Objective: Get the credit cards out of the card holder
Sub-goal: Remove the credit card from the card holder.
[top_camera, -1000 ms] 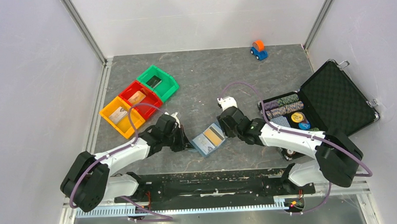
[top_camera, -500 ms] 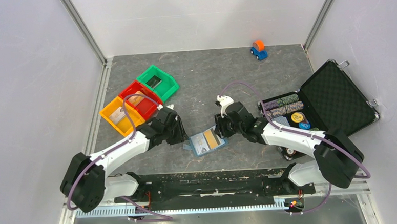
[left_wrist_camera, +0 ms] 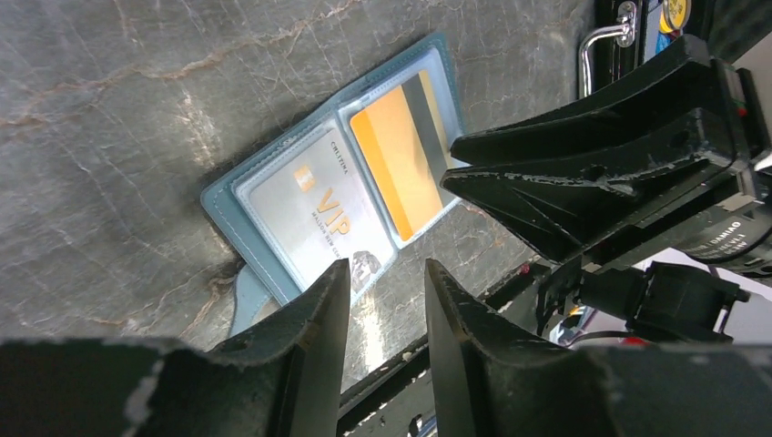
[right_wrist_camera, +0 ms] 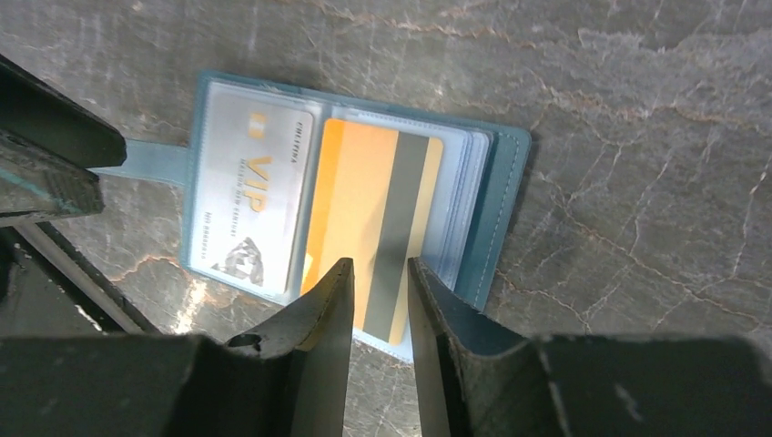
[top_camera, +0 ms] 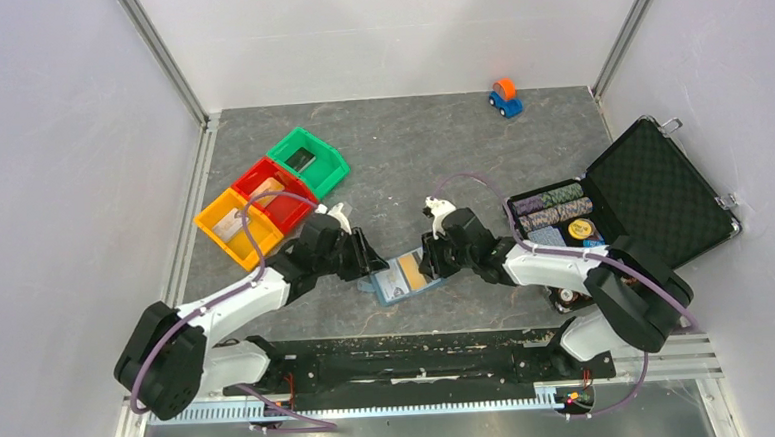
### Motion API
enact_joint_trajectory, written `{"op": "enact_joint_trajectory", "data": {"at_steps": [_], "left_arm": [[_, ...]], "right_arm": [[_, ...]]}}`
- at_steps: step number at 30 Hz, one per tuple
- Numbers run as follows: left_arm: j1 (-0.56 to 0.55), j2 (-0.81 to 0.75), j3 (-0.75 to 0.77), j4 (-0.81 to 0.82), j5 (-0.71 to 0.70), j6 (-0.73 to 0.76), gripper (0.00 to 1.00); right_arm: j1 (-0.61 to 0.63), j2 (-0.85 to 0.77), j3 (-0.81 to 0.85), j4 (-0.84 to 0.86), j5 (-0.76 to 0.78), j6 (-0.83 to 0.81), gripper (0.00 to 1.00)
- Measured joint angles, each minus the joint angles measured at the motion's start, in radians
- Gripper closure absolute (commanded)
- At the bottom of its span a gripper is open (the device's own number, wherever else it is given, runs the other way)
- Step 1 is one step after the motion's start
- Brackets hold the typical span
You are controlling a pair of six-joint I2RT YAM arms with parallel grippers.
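The blue card holder (top_camera: 399,276) lies open on the grey table between both grippers. In the left wrist view the card holder (left_wrist_camera: 228,196) holds a whitish VIP card (left_wrist_camera: 314,205) on its left page and a gold card (left_wrist_camera: 401,164) on its right page. The right wrist view shows the same holder (right_wrist_camera: 505,191), VIP card (right_wrist_camera: 250,196) and gold card (right_wrist_camera: 364,214). My left gripper (top_camera: 371,262) (left_wrist_camera: 384,273) is open and empty at the holder's left edge. My right gripper (top_camera: 428,259) (right_wrist_camera: 378,269) is narrowly open and empty just over the gold card.
Green (top_camera: 308,161), red (top_camera: 274,191) and yellow (top_camera: 229,225) bins stand at the back left, each with something flat inside. An open black case (top_camera: 652,190) with poker chips (top_camera: 553,205) is on the right. A toy car (top_camera: 504,96) sits at the back.
The card holder has turned. My left gripper drew back and then came in to the holder's left edge. My right gripper moved leftward.
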Motion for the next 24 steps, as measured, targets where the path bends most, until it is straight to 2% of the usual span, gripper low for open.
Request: {"op": "enact_joint_trajectory", "data": {"at_steps": [8,24], "left_arm": [[-0.003,0.06,-0.032,0.136,0.047,-0.039,0.51],[-0.094,0.225,-0.056,0.325,0.028,-0.079,0.5]], "right_arm": [[-0.002,-0.002,-0.087,0.09,0.0,0.038,0.72],[-0.006,-0.06,-0.223,0.249,-0.027,0.152,0.72]]}}
